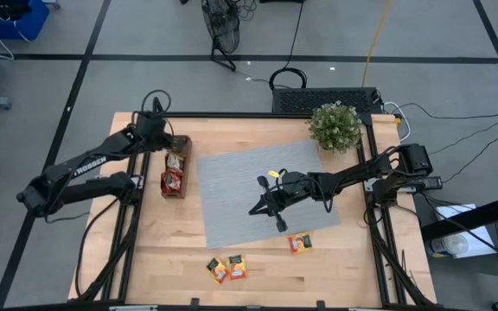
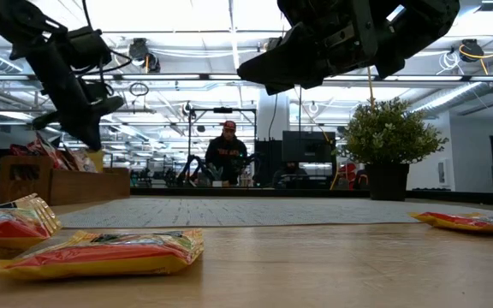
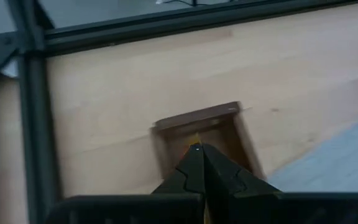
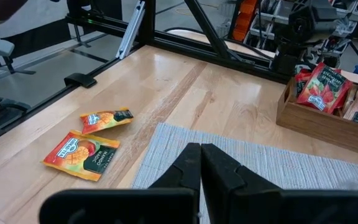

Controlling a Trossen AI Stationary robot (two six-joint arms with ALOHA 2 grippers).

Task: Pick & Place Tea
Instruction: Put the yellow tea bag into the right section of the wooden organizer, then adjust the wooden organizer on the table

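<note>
Now, your left gripper [image 1: 169,138] hung over the far end of the wooden tray [image 1: 177,166], its fingers pinched tight together, and in the left wrist view a sliver of yellow showed right at the tips above the tray's end compartment; whether that was a sachet in your grip or one lying below, you could not tell from there. Your right gripper [image 1: 277,204] hovered over the grey mat [image 1: 240,177], fingers closed with nothing between them. Sachets already stood in the tray [image 4: 323,87], red and pale. Loose ones lay on the bare table: a pair near the front edge [image 1: 227,269] and one more just off the mat's near corner [image 1: 300,243]. The potted plant [image 1: 335,126] sat at the back, well clear.

If you were dropping one in, you wanted the left tips centred over that end compartment and low before you let go, so the sachet slid in upright beside the others. For the right arm, you needed to spread the fingers first, then come down flat on the single sachet.
</note>
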